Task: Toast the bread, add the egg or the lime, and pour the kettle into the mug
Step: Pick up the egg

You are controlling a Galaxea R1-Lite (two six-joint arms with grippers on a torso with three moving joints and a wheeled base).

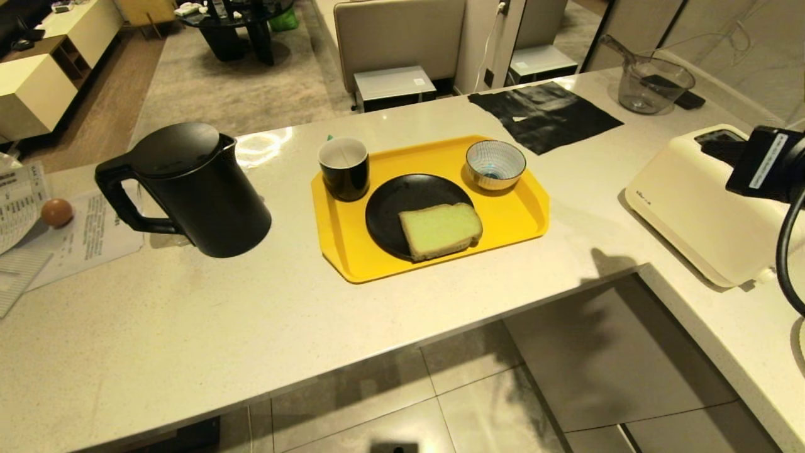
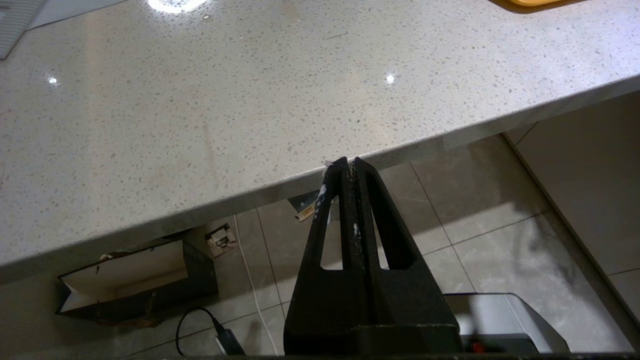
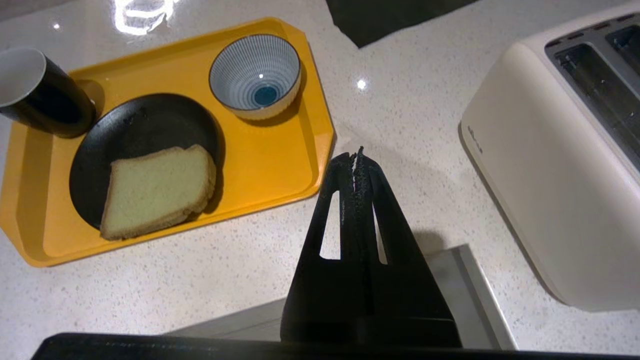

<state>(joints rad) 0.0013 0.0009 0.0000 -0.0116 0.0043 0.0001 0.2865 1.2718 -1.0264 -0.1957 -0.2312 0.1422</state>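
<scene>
Bread (image 1: 441, 230) on black plate (image 1: 390, 201), yellow tray (image 1: 528, 214) centre; toaster (image 1: 692, 207) at 3 o'clock, bare counter between. My right gripper (image 3: 356, 156) hovers there, jaws closed, empty; left gripper (image 2: 346, 165) closed at counter edge.

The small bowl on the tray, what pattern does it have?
Fine blue-and-white stripes on the bowl, clearest in the right wrist view.

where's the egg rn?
Head view, far left: the egg sits on papers on the counter, left of the kettle, well off the yellow tray.
</scene>
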